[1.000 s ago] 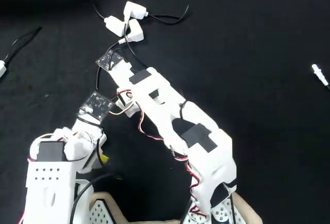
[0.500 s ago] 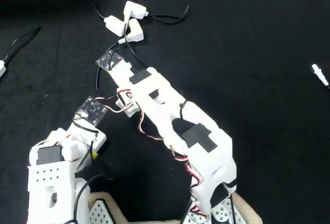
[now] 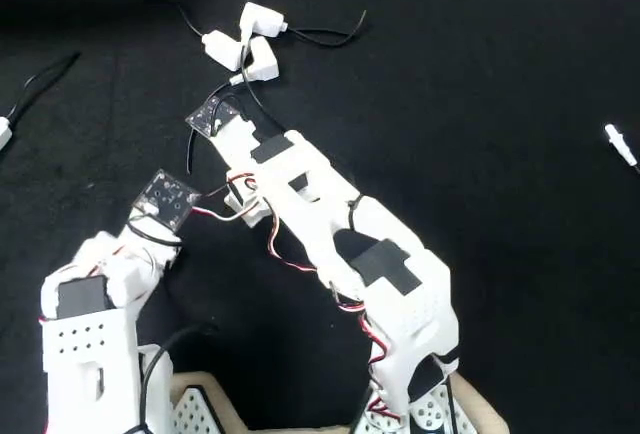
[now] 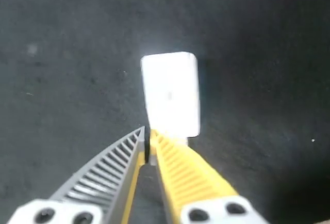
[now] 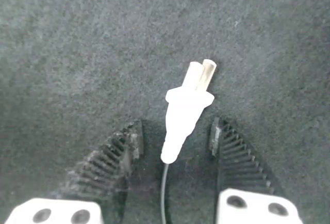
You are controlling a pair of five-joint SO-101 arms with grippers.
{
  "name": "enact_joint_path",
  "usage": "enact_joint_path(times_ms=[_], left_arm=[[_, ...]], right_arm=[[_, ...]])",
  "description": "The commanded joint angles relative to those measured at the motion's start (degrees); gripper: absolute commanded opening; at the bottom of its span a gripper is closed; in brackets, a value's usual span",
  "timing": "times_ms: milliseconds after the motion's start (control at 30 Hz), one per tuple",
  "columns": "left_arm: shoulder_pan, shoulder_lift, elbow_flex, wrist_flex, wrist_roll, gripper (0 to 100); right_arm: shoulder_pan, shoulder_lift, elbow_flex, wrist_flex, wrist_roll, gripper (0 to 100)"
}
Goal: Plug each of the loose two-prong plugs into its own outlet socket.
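1. The right pincer (image 5: 175, 125) is standing open, one jaw on each side of the plug (image 5: 184, 108). A gap is showing on both sides, so it is gripping nothing yet.
2. The plug is lying flat on the black surface (image 5: 62, 38). Its body is sitting between the jaw tips, and its prongs (image 5: 202, 74) are reaching out beyond them.
3. Its long axis is running nearly along the pincer's own line of reach, leaning slightly toward one jaw. The prongs are pointing away from the wrist, and the cord (image 5: 164, 188) is trailing back between the jaws.
4. Judging from this, a plain closing would be catching the body across its narrow width and leaving the prongs free. The slight lean may be twisting the plug as the jaws meet it.
5. The left pincer (image 4: 149, 133) is closed, with nothing showing between its jaws. A white block, probably a socket (image 4: 170, 92), is lying just beyond its tips, lengthwise along the pincer's line. I cannot tell whether they are touching.
6. The right arm is sitting nearer the plug and the left nearer the socket.
7. In the high view a far plug (image 3: 620, 144) is lying near the surface's right edge, well apart from both arms.
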Motion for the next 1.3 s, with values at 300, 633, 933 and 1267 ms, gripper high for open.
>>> enact_joint_path(times_ms=[300, 633, 933, 1267], left_arm=[[0.04, -0.09, 7.96, -7.03, 1.58, 26], [-6.11, 7.21, 3.74, -12.75, 6.77, 37], [-5.93, 44.31, -16.57, -9.32, 4.31, 22], [-4.44, 59.43, -28.00, -6.33, 4.57, 14]], right_arm=[[1.14, -1.71, 0.22, -0.35, 0.18, 24.0], [1.14, -1.71, 0.22, -0.35, 0.18, 24.0], [1.14, -1.71, 0.22, -0.35, 0.18, 24.0], [1.14, -1.71, 0.22, -0.35, 0.18, 24.0]])
